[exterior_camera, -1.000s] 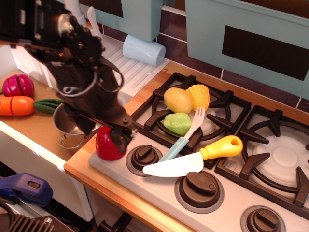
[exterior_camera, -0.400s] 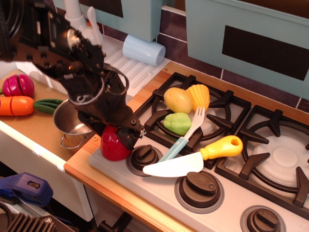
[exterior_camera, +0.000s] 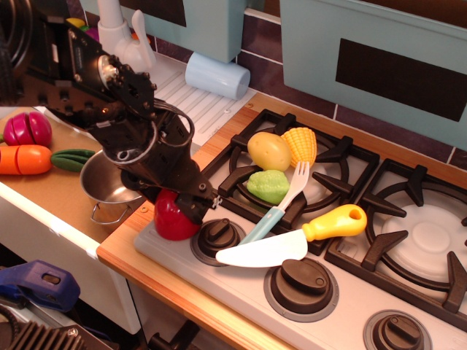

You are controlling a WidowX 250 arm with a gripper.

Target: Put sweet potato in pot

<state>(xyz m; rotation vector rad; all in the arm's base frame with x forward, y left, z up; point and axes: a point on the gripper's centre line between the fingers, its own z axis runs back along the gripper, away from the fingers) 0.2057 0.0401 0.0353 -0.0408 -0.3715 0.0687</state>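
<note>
The glossy red sweet potato [exterior_camera: 169, 221] sits at the front left corner of the stove panel, just right of the pot. The shiny steel pot [exterior_camera: 106, 191] stands in the sink, its wire handle pointing toward the front edge, and the arm partly covers it. My black gripper [exterior_camera: 182, 206] comes down from the upper left. Its fingers close over the top and right side of the sweet potato, which still rests on the panel. The far finger is hidden behind the potato.
A stove knob [exterior_camera: 218, 235] is right beside the sweet potato. A white knife with a yellow handle [exterior_camera: 292, 237] and a fork [exterior_camera: 281, 200] lie on the stove. A yellow potato [exterior_camera: 268, 150], corn [exterior_camera: 300, 144] and a green piece [exterior_camera: 268, 185] sit on the burner. A carrot [exterior_camera: 25, 159] and a purple vegetable [exterior_camera: 28, 129] lie at left.
My gripper has moved a little to the right and lower onto the sweet potato. The sweet potato has shifted slightly right toward the knob.
</note>
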